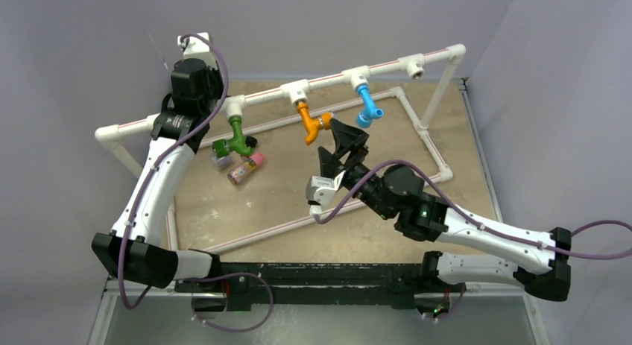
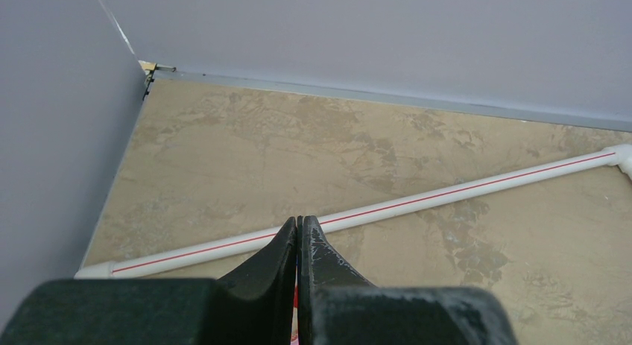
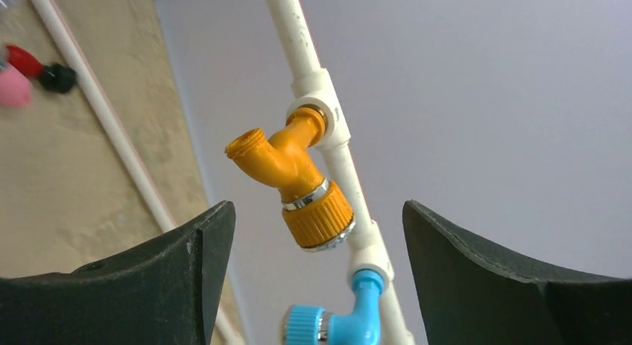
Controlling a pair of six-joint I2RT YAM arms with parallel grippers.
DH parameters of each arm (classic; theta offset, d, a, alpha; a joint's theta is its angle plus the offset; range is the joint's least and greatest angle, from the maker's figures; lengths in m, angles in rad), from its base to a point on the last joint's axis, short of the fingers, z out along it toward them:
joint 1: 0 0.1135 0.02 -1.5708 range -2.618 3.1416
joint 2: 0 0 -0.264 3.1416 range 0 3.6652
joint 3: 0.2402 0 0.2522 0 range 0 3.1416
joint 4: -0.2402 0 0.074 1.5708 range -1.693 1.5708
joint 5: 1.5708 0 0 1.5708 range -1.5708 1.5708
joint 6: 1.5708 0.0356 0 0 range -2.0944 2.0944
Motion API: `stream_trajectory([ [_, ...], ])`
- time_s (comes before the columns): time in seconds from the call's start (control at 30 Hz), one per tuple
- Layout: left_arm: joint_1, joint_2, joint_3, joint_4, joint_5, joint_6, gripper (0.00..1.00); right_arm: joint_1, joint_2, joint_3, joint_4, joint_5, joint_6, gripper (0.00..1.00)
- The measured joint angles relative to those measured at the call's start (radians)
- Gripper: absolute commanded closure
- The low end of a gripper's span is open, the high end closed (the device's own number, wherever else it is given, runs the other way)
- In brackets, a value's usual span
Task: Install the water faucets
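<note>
Three faucets hang from tee sockets on the raised white pipe rail [image 1: 328,78]: green [image 1: 237,140], orange [image 1: 311,125] and blue [image 1: 367,106]. One tee [image 1: 414,65] at the right end is empty. My right gripper [image 1: 344,140] is open, just right of the orange faucet and not touching it. In the right wrist view the orange faucet [image 3: 287,162] sits screwed into its tee beyond my open right gripper [image 3: 317,207], with the blue faucet [image 3: 335,323] below it. My left gripper [image 2: 299,224] is shut and empty, high at the back left, facing a floor pipe [image 2: 417,202].
A small pink-capped bottle [image 1: 246,168] and another small item [image 1: 220,160] lie on the brown board under the green faucet. The white pipe frame [image 1: 432,147] runs round the board. Grey walls stand close at the back and left [image 2: 59,136].
</note>
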Motion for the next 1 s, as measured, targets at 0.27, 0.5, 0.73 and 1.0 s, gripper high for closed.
stream_trajectory([
  [0.27, 0.000, 0.000, 0.000, 0.000, 0.001, 0.000, 1.00, 0.000, 0.106, -0.045, 0.186, 0.074, -0.260, 0.21],
  [0.5, 0.000, 0.000, 0.000, 0.000, 0.003, 0.000, 1.00, 0.000, 0.212, -0.045, 0.317, 0.090, -0.367, 0.30],
  [0.73, 0.000, 0.000, 0.000, 0.000, 0.003, 0.000, 1.00, 0.000, 0.303, -0.029, 0.387, 0.116, -0.386, 0.85],
  [1.0, 0.000, 0.001, 0.000, 0.005, 0.005, 0.000, 1.00, 0.007, 0.315, -0.014, 0.438, 0.145, -0.287, 1.00],
])
